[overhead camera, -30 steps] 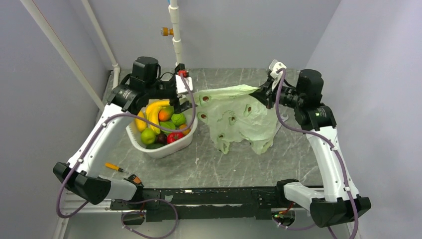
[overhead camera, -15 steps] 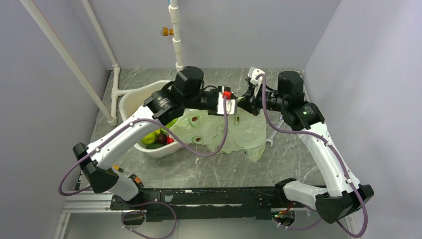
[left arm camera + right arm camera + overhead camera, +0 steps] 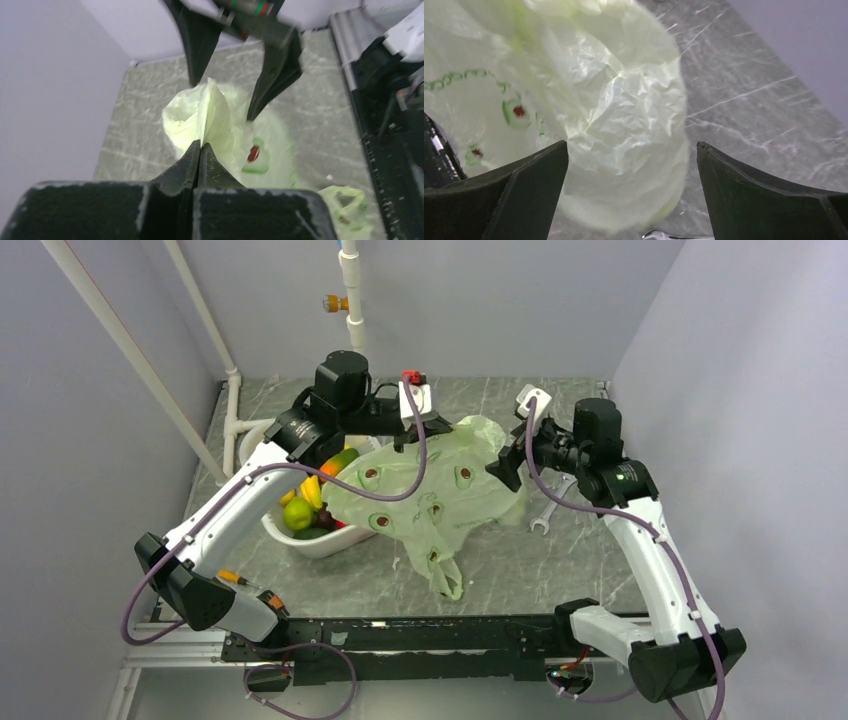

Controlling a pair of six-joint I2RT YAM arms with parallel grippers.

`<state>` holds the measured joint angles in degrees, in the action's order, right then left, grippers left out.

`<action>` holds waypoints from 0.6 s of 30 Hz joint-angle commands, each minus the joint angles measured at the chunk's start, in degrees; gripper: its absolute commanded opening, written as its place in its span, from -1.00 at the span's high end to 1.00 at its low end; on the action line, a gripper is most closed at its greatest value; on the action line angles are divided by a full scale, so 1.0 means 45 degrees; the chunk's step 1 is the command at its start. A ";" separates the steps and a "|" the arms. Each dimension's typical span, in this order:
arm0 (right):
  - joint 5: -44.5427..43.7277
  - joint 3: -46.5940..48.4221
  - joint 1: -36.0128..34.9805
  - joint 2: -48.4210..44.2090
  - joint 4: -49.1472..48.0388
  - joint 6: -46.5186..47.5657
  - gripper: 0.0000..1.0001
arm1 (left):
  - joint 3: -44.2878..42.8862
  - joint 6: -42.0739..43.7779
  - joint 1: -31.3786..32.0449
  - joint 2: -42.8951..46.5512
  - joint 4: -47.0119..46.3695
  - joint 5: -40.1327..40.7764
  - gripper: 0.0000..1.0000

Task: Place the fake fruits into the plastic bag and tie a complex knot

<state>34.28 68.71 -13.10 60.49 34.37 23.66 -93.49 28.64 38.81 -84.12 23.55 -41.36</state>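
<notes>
Above the mid-frame worktop (image 3: 560, 565), the left pincer (image 3: 200, 145) clamps the plastic bag (image 3: 455, 502) raised, likely for the gaping right pincer (image 3: 632, 144) to grasp.

Reaches left arm (image 3: 225, 510) up and inward to far centre, wrist pitched down. Clamps left gripper (image 3: 200, 145) tight, fingertips pinching a fold of the plastic bag (image 3: 217, 107). Folds right arm (image 3: 650, 540) inward, wrist facing left. Holds right gripper (image 3: 631, 145) spread wide, fingers flanking the bag, no grip.
</notes>
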 commanded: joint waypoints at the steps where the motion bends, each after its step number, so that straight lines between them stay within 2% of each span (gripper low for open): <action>1: 0.1162 -0.0489 0.0014 0.0433 -0.0671 -0.0162 -0.99 | 0.0041 -0.2312 -0.0259 0.0492 -0.2173 -0.2268 1.00; 3: 0.1715 -0.0583 0.0014 0.0553 -0.0029 0.0214 -0.88 | 0.0105 -0.3403 -0.0687 0.0488 -0.2971 -0.2458 1.00; 4: 0.1849 -0.0723 -0.0002 0.0554 0.0306 0.0477 -0.75 | 0.0092 -0.3820 -0.0969 0.0484 -0.3303 -0.2643 1.00; 8: 0.1767 -0.1923 0.0178 -0.0069 0.0984 0.1596 0.08 | -0.0154 -0.5815 -0.2247 0.0401 -0.4634 -0.3608 1.00; 9: 0.1731 -0.2140 0.0273 -0.0201 0.1077 0.1905 0.44 | -0.0326 -0.6101 -0.2399 0.0361 -0.4680 -0.3797 1.00; 10: 0.1612 -0.2282 0.0402 -0.0266 0.1218 0.2183 0.94 | -0.0487 -0.6244 -0.2531 0.0345 -0.4700 -0.3984 1.00; 11: 0.1514 -0.2346 0.0630 -0.0279 0.1365 0.2372 1.00 | -0.0610 -0.6265 -0.2606 0.0379 -0.4610 -0.4093 1.00; 15: 0.1930 -0.2103 0.2411 -0.0097 0.3196 0.3872 1.00 | -0.0822 -0.5950 -0.2964 0.0623 -0.4163 -0.4459 1.00; 16: 0.1898 -0.1972 0.2671 -0.0070 0.3622 0.4089 0.88 | -0.0991 -0.5698 -0.3009 0.0616 -0.3785 -0.4677 1.00; 17: 0.1852 -0.1829 0.2826 -0.0103 0.3709 0.4116 0.38 | -0.1124 -0.5501 -0.3027 0.0591 -0.3441 -0.4915 1.00; 18: 0.1922 -0.1704 0.3148 -0.0176 0.3724 0.4117 -0.39 | -0.1156 -0.5441 -0.3029 0.0585 -0.3320 -0.5076 1.00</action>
<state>41.06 58.02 -2.76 60.47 45.82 36.03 -95.18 3.84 25.63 -83.42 7.84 -58.35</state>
